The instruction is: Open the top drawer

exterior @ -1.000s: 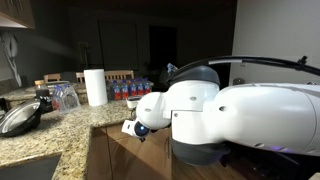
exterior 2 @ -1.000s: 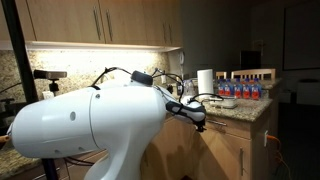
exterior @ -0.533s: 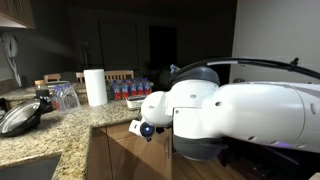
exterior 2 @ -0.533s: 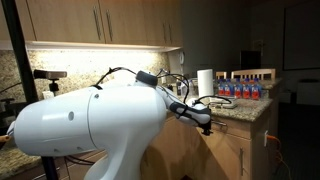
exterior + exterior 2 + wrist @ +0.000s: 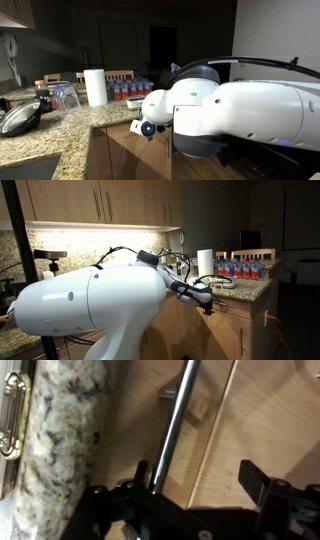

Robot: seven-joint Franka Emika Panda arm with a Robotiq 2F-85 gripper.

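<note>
The top drawer (image 5: 120, 405) shows in the wrist view as a light tan wood front just under the granite counter edge (image 5: 60, 450). None of its interior shows. Its silver bar handle (image 5: 175, 425) runs down the picture and ends between the jaws, close against the left finger (image 5: 141, 475). The right finger (image 5: 256, 482) stands well off over the wood. My gripper (image 5: 198, 480) is open, set around the handle without closing on it. In both exterior views the gripper (image 5: 146, 127) (image 5: 206, 298) sits at the cabinet front below the counter.
On the granite counter stand a paper towel roll (image 5: 95, 87) (image 5: 205, 262), a pack of bottles (image 5: 130, 90) (image 5: 245, 268), an upturned glass (image 5: 65, 97) and a pan lid (image 5: 20, 118). Upper cabinets (image 5: 100, 202) hang above. A seam (image 5: 215, 430) divides the wood fronts.
Over the last second the gripper has moved a little further along the cabinet front towards the handle. In the last half second it has hardly moved.
</note>
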